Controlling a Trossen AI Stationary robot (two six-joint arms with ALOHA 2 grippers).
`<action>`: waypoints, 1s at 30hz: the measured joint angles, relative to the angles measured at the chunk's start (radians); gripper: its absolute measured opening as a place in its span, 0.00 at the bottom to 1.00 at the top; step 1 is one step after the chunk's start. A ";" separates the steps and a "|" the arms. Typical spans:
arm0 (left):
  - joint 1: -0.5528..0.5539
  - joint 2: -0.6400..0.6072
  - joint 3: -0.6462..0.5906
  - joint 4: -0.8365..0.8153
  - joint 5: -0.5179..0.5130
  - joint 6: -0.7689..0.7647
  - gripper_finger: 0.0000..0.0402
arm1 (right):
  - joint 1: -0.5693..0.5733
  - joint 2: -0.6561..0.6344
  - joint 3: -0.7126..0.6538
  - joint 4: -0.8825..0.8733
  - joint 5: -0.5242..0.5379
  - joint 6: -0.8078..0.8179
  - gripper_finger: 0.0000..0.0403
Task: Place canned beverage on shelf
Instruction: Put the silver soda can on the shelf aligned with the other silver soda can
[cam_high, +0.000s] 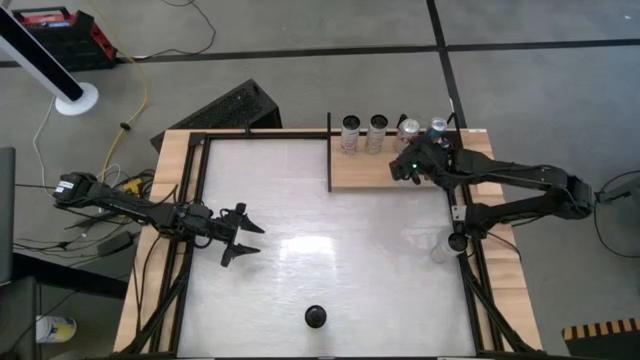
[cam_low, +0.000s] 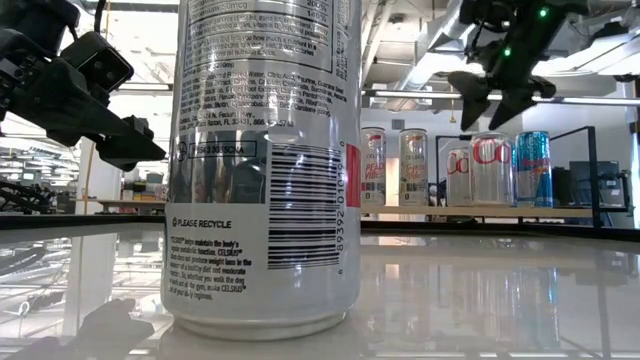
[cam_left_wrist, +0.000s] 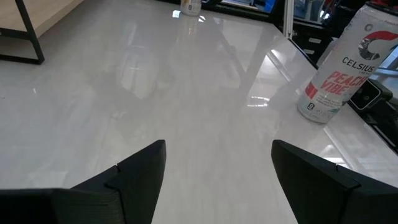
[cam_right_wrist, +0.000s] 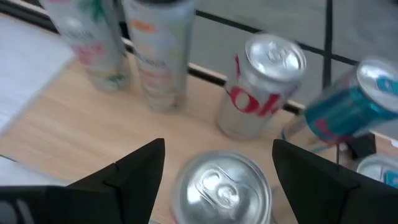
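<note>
Several cans stand upright on their bases on the light-wood shelf (cam_high: 365, 170) at the table's far right, among them a red-lettered silver one (cam_right_wrist: 261, 87) and a blue one (cam_right_wrist: 348, 106). My right gripper (cam_right_wrist: 217, 146) hangs open just above the top of a nearer silver can (cam_right_wrist: 221, 186), a finger on either side and clear of it; the low view shows the gap between the fingers and that can (cam_low: 490, 165). My left gripper (cam_high: 240, 238) waits open over the table's left part. A white Celsius can (cam_high: 316, 317) stands upright at the near edge.
Black rods (cam_high: 330, 150) edge the shelf and run along the table's sides. Another pale can (cam_high: 438, 250) stands near the right rail. The glossy white tabletop (cam_high: 300, 200) lies bare between the arms. A black box lies beyond the far edge.
</note>
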 joint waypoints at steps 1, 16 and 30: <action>0.000 0.000 0.000 0.000 0.000 0.000 0.69 | 0.005 0.000 0.014 0.000 0.000 -0.010 0.80; 0.000 0.000 0.000 0.000 0.000 -0.010 0.69 | 0.338 0.014 0.126 -0.191 -0.173 0.119 0.68; 0.000 -0.001 0.000 0.044 -0.005 -0.006 0.69 | 0.326 0.155 0.099 -0.289 -0.147 0.165 0.04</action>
